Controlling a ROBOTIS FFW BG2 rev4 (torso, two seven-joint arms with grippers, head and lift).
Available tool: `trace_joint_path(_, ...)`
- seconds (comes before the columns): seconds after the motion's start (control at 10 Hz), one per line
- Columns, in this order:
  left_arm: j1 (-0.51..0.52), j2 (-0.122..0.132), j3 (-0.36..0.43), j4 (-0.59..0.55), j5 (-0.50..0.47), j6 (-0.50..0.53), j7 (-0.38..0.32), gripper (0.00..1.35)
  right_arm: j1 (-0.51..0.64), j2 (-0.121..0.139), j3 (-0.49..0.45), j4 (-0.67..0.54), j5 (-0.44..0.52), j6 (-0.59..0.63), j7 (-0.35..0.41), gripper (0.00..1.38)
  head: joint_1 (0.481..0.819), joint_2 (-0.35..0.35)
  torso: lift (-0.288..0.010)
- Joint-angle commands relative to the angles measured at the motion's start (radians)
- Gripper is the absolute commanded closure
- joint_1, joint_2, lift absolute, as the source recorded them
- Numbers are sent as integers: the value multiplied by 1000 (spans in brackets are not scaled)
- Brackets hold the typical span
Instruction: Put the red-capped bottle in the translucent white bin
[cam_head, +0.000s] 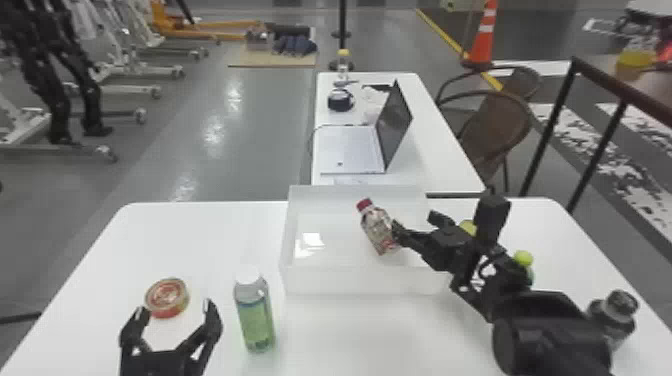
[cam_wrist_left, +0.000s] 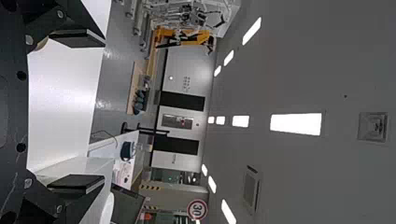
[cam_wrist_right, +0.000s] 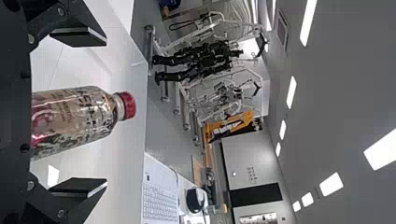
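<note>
And here's the red-capped bottle, sitting at a slant inside the outline of the translucent white bin, its cap pointing up and away toward the bin's far side! Whether its base is resting on the bin floor, the views aren't telling.

The right gripper is hanging right there over the bin's right side, one fingertip overlapping the bottle in the head view. Over in the right wrist view, its fingers are standing wide apart and released, the bottle showing between them with a gap on either side.

On the left, the left gripper is waiting over the near left of the white surface, fingers spread and empty, with a round tin lying just beyond them. Just to its right, a white-capped bottle with a green label is standing upright, near the bin's front left corner.

Out on the right, a bottle with a yellow-green cap is peeking out from behind the right arm, and a dark bottle is standing near the right edge, partly covered by that same arm. Past the bin, an open laptop is occupying a second white table, with a brown chair standing alongside and an orange traffic cone farther back.
</note>
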Motion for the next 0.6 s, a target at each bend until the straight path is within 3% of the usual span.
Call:
trace_joint_path(0.0,1,-3,0,0,0,-2,0,254,2,0,0,0,-1,0,0,233,549,0,-100)
trace_joint_path(0.3,2,-3,3,1,0,-7,0,254,45,-3,-9,-69,12,-17,0,237,549,0,-100)
trace_joint_path(0.4,2,-3,3,0,0,-10,0,254,120,-8,-63,-187,63,-6,-9,237,549,0,-100)
trace_joint_path(0.5,5,-3,5,0,-1,-13,0,254,235,-17,-115,-370,121,37,-66,237,549,0,-100)
